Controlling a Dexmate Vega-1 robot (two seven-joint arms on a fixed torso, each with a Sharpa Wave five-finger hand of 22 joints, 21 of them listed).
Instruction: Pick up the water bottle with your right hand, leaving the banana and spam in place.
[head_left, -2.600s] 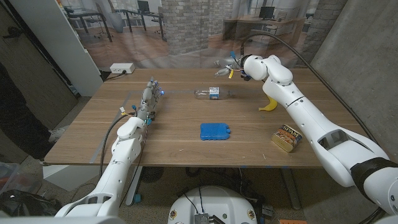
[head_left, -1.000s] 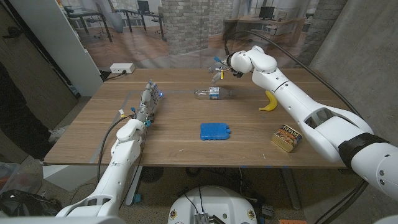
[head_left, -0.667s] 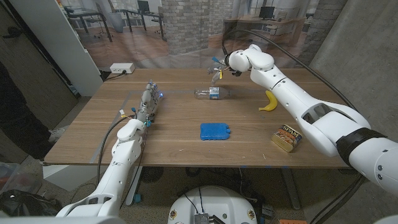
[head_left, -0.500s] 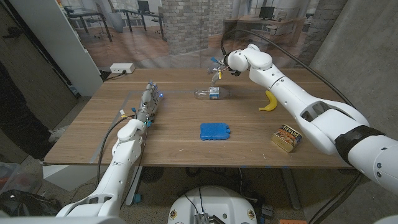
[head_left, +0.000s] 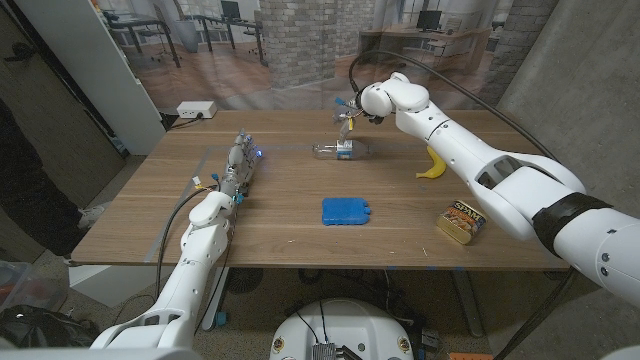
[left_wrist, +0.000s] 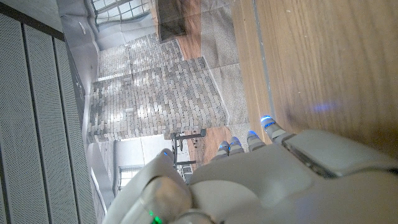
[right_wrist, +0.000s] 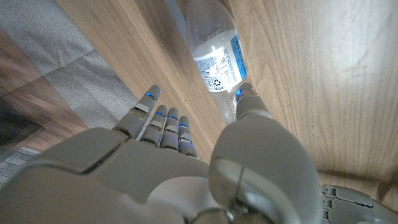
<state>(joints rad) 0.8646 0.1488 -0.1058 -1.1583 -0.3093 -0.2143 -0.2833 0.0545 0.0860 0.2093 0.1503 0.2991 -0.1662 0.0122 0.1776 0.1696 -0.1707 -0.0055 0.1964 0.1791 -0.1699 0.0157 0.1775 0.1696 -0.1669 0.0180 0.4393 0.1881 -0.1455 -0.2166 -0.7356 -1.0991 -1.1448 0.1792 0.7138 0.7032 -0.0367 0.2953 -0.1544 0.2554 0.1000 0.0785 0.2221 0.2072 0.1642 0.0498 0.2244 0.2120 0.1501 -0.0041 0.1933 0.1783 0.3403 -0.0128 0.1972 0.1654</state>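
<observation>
The wooden table (head_left: 150, 200) carries everything, and places here are given from the water bottle (head_left: 340, 150), which lies on its side near the table's far middle, clear plastic with a white and blue label.

The right arm reaches in from the near right corner, passing above the banana and arching over the far part of the table. Its right hand (head_left: 350, 108) hangs just beyond the bottle and a little above it, apart from it. In the right wrist view the right hand (right_wrist: 186, 162) has its fingers straight and side by side with the thumb spread away, nothing in its grasp, and the water bottle (right_wrist: 214, 53) lies on the wood past the fingertips.

The left hand (head_left: 238, 162) stands well to the left of the bottle, raised above the table, fingers stretched toward the far edge and holding nothing.

A blue pack (head_left: 347, 210) lies nearer the robot than the bottle, almost straight in front of it and well apart. The spam (head_left: 462, 222) tin sits far to the bottle's right, near the front edge. The banana (head_left: 433, 162) lies to the bottle's right, close beside the right arm's forearm. A white power strip (head_left: 196, 109) sits at the far left corner, well away from the bottle.
</observation>
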